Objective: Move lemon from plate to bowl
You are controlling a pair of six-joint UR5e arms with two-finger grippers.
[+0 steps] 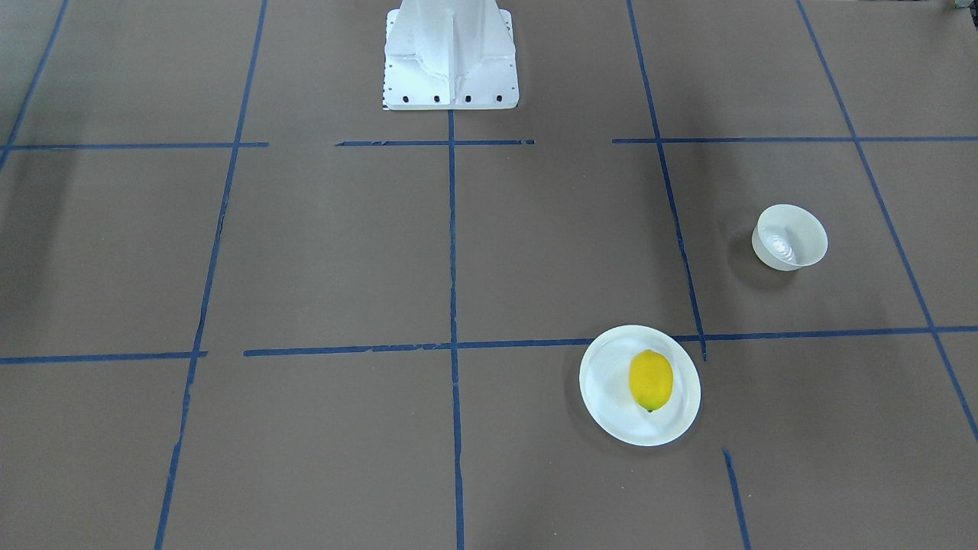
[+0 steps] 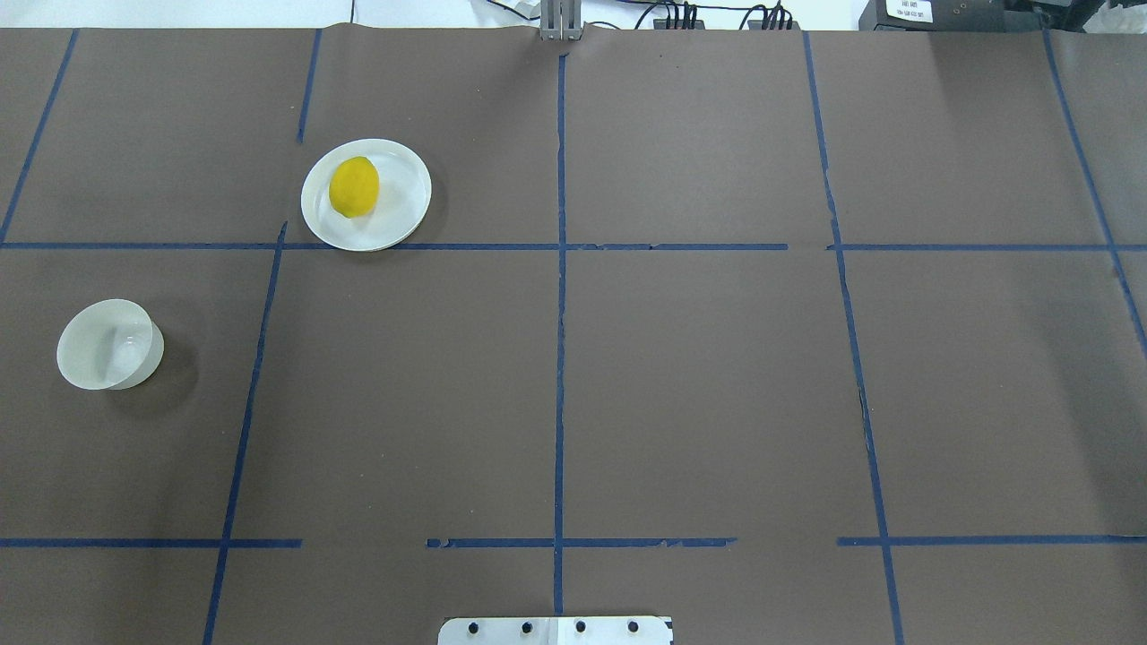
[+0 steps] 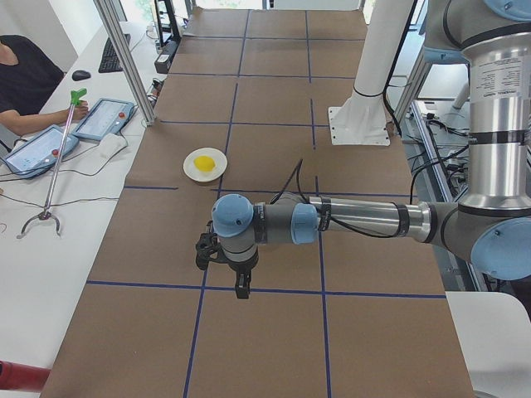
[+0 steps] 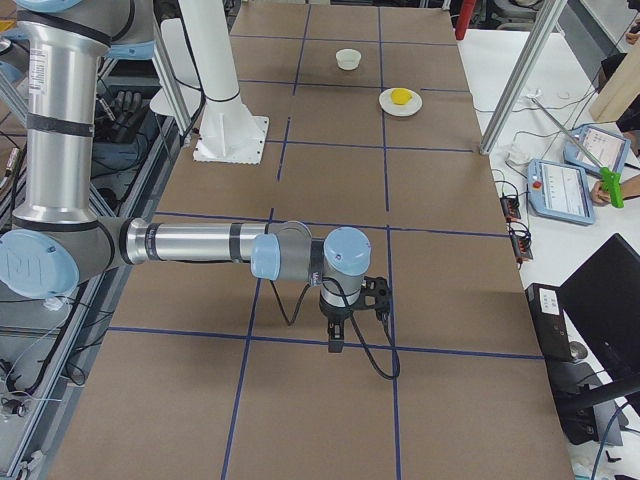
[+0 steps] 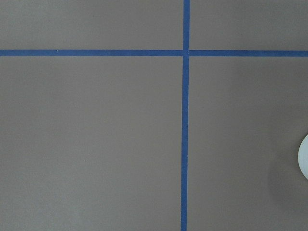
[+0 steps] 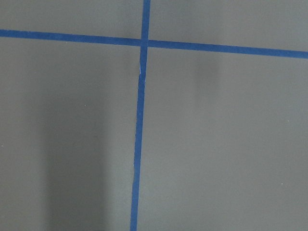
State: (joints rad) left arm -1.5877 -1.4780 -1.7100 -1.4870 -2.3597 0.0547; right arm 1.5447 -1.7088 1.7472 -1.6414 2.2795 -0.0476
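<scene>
Progress: looks like nil. Got the smooth bright yellow oval lemon (image 2: 354, 186) lying on the flat round white low-rimmed plate (image 2: 405, 204), a bit toward 9 o'clock of its centre from overhead. Needs lifting and dropping into the small deep glossy off-white bowl (image 2: 88, 348), well apart at roughly 8 o'clock from the plate. Can't judge the opening of the left gripper (image 3: 241, 288) or right gripper (image 4: 335, 343); not holding the lemon, hanging over matte brown paper (image 2: 717, 403).

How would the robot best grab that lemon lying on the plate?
Probably across the narrow middle of the lemon, coming straight down from above. It lies on its side on the flat plate, long axis pointing roughly toward the robot, and the low rim leaves both flanks open.
</scene>
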